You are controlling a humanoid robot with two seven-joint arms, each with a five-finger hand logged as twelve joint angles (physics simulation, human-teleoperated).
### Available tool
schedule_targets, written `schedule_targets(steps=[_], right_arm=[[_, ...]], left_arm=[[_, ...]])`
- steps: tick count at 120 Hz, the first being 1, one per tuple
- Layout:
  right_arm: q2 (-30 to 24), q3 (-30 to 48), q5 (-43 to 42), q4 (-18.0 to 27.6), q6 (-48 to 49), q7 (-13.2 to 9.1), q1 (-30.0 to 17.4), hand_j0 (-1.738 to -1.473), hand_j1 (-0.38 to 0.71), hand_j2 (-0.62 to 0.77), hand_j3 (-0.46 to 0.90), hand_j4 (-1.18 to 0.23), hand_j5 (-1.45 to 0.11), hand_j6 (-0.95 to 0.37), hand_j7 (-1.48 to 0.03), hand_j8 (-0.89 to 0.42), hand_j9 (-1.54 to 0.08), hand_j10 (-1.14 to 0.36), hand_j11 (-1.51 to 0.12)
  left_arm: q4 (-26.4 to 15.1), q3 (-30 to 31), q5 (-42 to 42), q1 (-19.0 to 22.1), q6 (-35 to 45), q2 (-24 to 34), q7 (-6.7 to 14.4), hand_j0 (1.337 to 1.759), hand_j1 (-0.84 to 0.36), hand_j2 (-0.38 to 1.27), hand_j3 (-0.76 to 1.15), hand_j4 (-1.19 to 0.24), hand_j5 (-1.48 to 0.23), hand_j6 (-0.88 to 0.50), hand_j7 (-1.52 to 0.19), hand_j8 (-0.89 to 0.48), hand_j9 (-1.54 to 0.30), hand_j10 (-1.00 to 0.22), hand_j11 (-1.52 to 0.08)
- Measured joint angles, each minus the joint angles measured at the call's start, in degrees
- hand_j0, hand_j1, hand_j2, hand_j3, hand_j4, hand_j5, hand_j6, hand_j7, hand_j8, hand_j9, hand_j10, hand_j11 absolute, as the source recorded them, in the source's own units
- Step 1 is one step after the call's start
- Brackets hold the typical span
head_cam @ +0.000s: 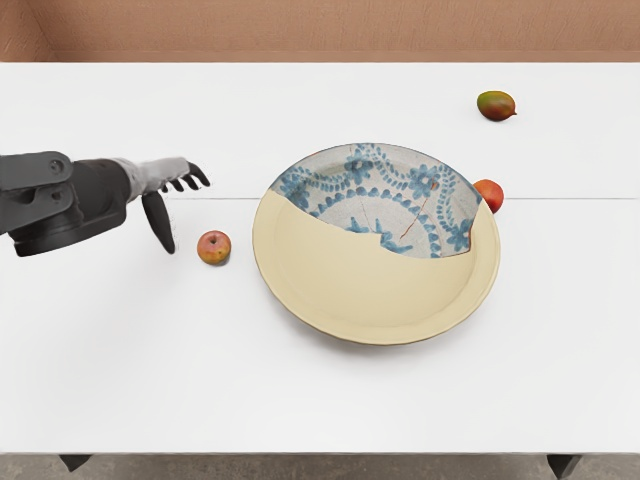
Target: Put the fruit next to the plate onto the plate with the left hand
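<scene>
Cream-yellow glaze covers the near half of the wide round ceramic plate (375, 290), smooth and plain. Its far half carries a blue floral pattern on pale grey, and the two parts meet along a jagged, stepped edge. The plate rests on the flat white table (320, 400), whose top is matte and crossed by a thin seam.

Just left of the plate, near its rim but apart from it, lies the small round red-and-yellow apple (213, 247), directly on the table, its skin smooth with a dull sheen. At the plate's right rim sits a rounded red-orange fruit (489, 194), partly hidden behind the edge. Well beyond the plate, to its far right, lies an oval green-and-red mango (496, 105).

Left of the plate, past the apple, the left hand (165, 182) reaches in on a bulky dark grey forearm with a pale grey wrist. Its slim black fingers (197, 176) are spread and hold nothing. The four short ones fan toward the plate and the long thumb points down at the table. The hand is apart from the apple, which lies below and to the plate's side of the thumb tip.
</scene>
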Motion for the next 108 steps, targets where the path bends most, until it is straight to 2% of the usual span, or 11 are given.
schedule_targets(steps=[19,46,108], right_arm=[[0.0,0.0,0.0,-0.1,0.0,0.0,0.0,-1.658,-0.31,-0.01,0.0,-0.03,-0.04,-0.03,-0.04,-0.03,-0.04,-0.03,-0.04],[0.0,0.0,0.0,-0.1,0.0,0.0,0.0,-1.658,-0.31,-0.01,0.0,-0.03,-0.04,-0.03,-0.04,-0.03,-0.04,-0.03,-0.04],[0.0,0.1,0.0,-0.1,0.0,0.0,0.0,-1.658,-0.31,-0.01,0.0,-0.03,-0.04,-0.03,-0.04,-0.03,-0.04,-0.03,-0.04]], left_arm=[[-2.2,2.9,0.1,0.1,3.4,0.5,1.6,1.658,0.05,0.05,0.0,-0.26,-0.33,-0.26,-0.33,-0.26,-0.33,-0.26,-0.33],[-3.9,3.9,-0.5,0.2,5.0,-0.2,4.7,1.658,0.04,0.05,0.0,-0.26,-0.34,-0.26,-0.34,-0.26,-0.34,-0.26,-0.33],[-2.3,4.2,-0.8,0.5,9.9,-8.1,5.3,1.658,0.05,0.05,0.0,-0.25,-0.33,-0.26,-0.33,-0.26,-0.33,-0.25,-0.33]])
